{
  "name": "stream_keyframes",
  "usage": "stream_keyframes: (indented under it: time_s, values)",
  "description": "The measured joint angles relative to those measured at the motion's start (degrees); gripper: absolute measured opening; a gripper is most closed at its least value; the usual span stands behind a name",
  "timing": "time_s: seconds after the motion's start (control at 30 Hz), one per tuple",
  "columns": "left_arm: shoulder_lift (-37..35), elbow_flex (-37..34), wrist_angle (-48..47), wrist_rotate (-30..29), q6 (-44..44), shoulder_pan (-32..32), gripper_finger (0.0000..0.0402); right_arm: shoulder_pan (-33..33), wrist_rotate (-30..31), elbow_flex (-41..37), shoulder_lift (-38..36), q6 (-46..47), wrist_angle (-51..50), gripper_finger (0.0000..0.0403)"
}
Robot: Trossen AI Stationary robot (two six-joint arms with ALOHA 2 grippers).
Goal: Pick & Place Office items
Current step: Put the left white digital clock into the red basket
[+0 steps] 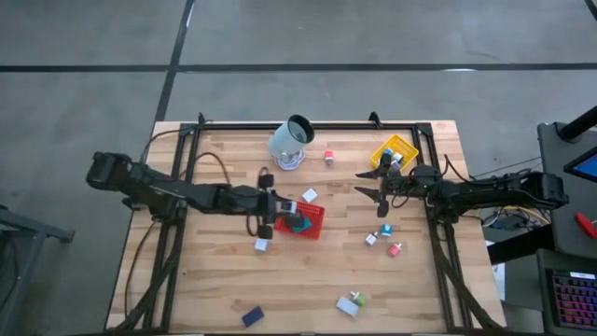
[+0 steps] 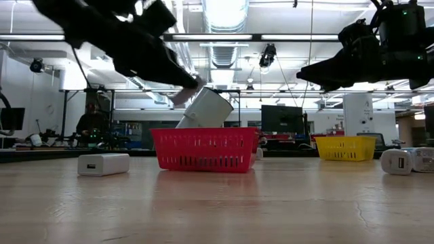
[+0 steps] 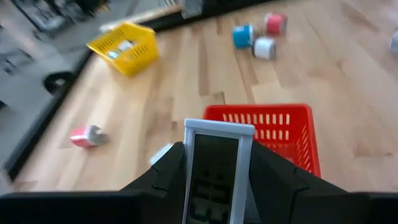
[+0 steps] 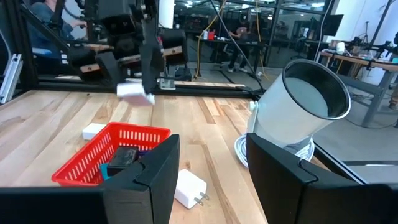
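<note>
Overhead, the left gripper point(image 1: 271, 213) hangs over the near end of the red tray point(image 1: 312, 224), fingers clamped on a small white-framed item point(image 1: 285, 207). A white block point(image 1: 262, 245) lies just beside the tray, another point(image 1: 310, 195) beyond it. The right gripper point(image 1: 377, 184), fingers apart and empty, hangs beside the yellow tray point(image 1: 395, 151); small blocks point(image 1: 384, 230) lie scattered near it, and the cup point(image 1: 292, 142) lies tilted.

Low down, the left gripper point(image 2: 184, 87) holds the item point(image 2: 183, 96) above the red tray point(image 2: 203, 150), the cup point(image 2: 206, 109) behind. A white block point(image 2: 103, 164) rests on the table beside the tray.

From the left wrist, the item point(image 3: 215, 171), a dark screen in a white frame, stands upright between the fingers point(image 3: 163, 171), with the tray point(image 3: 268, 127) directly beyond.

From the right wrist, the right gripper point(image 4: 211, 168) gapes with nothing inside; a white plug point(image 4: 188, 188) lies between tray point(image 4: 99, 159) and cup point(image 4: 303, 104).
</note>
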Motion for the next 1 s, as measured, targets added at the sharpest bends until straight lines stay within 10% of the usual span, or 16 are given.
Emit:
stream_keyframes:
  time_s: [1.0]
  values:
    - [22.65,25.12,-31.18,11.53,1.77,4.54,0.0136,0.0,-0.04,0.0,0.02,-0.22,-0.09,0.0178]
